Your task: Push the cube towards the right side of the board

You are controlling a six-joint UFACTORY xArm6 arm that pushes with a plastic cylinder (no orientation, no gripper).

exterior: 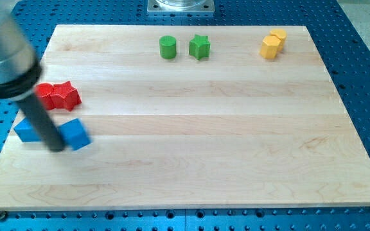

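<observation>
Rod: straight, dark charcoal, slim, smooth, without visible markings.
My tip (56,149): blunt dark end, same colour as the rod.
Upper body: broad rounded grey cylinder at far left, blurred, with a darker band around its lower rim.
Cables, screws: none discernible.

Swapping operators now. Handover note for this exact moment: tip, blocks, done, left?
My tip sits at the view's left, touching the left side of the blue cube, between it and another blue block.
Red blocks lie just above. Green cylinder, green star and yellow blocks sit along the top.
Done: tip lined up behind the cube.
Left: the whole push; the cube is still near the board's left edge.
</observation>
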